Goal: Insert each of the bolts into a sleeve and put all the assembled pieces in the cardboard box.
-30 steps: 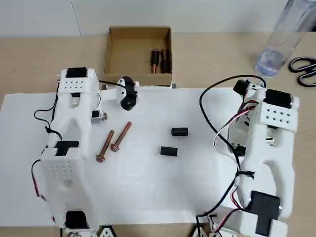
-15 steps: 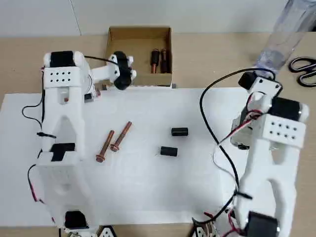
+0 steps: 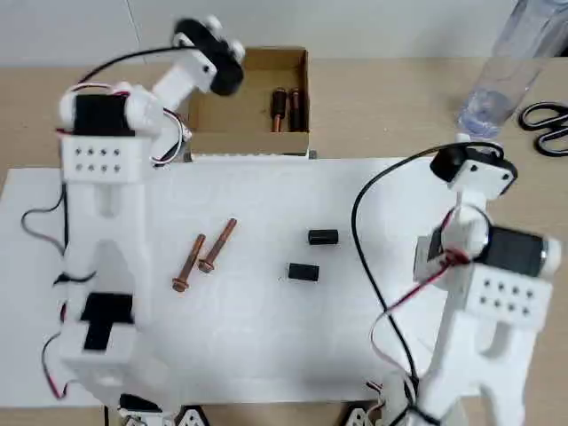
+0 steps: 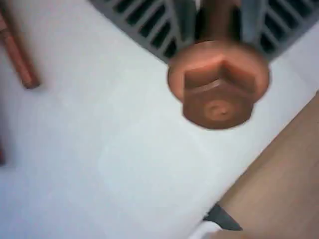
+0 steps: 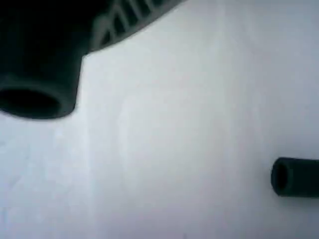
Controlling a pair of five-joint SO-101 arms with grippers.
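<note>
Up close, the left claw [image 4: 219, 22] is clamped on a copper bolt [image 4: 218, 87]; the right claw [image 5: 65, 35] grips a black sleeve [image 5: 37, 74]; two loose bolts [image 3: 191, 262] and two loose sleeves [image 3: 323, 237] lie apart on the white paper [image 3: 266, 337]; the cardboard box [image 3: 240, 111] holds two assembled pieces [image 3: 280, 108].

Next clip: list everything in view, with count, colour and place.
paper: one, white, on the wooden table
cardboard box: one, brown, behind the paper
assembled pieces: two, copper and black, inside the box
bolts: two, copper, on the paper; third bolt in the left jaws
sleeves: two, black, on the paper; third sleeve in the right jaws
bottle: one, clear, far right corner
scissors: one, black, beside the bottle
arms: two, white; left arm by the bolts, right arm opposite
</note>
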